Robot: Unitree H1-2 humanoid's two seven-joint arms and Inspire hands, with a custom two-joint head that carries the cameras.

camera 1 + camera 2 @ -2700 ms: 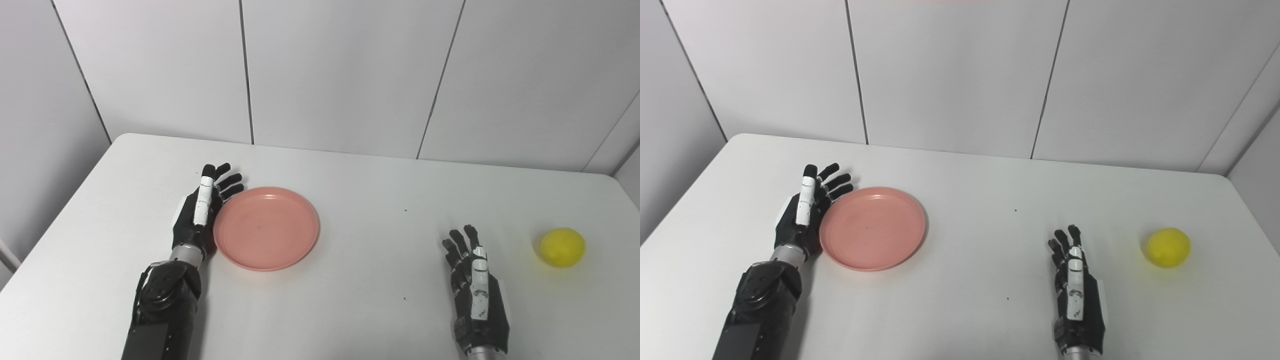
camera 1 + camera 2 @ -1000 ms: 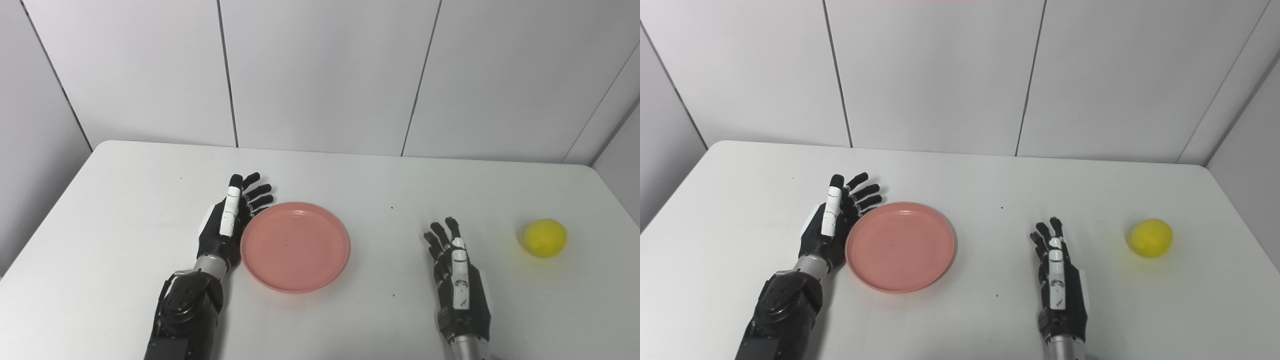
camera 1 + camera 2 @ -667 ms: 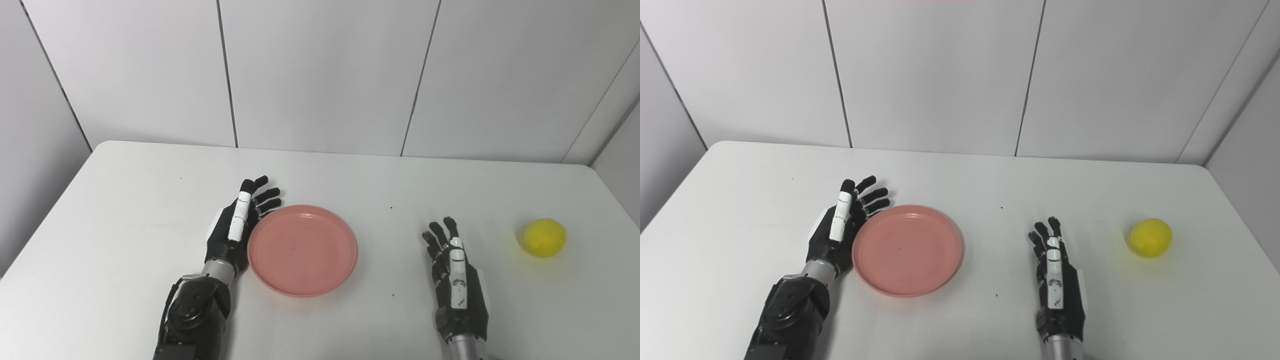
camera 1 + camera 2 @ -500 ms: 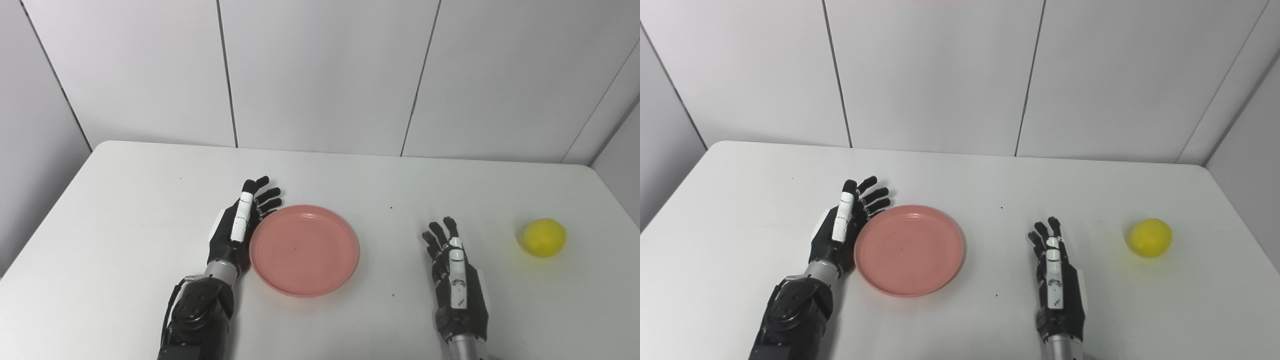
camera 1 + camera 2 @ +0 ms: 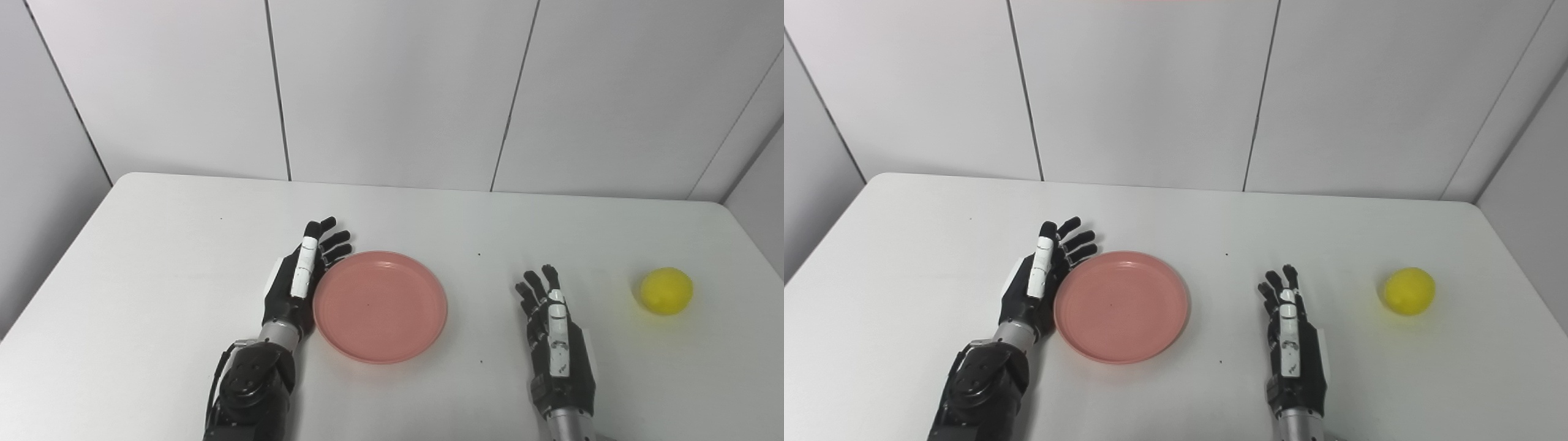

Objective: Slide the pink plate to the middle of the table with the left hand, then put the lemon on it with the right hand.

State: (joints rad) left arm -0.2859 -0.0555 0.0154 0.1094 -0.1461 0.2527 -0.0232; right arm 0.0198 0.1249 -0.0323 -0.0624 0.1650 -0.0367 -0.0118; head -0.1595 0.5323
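While the left hand (image 5: 298, 283) stands edge-on with fingers straight, its palm against the plate's (image 5: 380, 305) left rim and gripping nothing, the plate sits about mid-table (image 5: 159, 257). Right hand (image 5: 556, 349) stands edge-on, fingers slightly curled, empty. Lemon (image 5: 666, 291) lies well apart near the right edge. No writing is legible anywhere.

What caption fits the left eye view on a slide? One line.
Left hand pressed against the pink plate; right hand open, lemon waiting aside.
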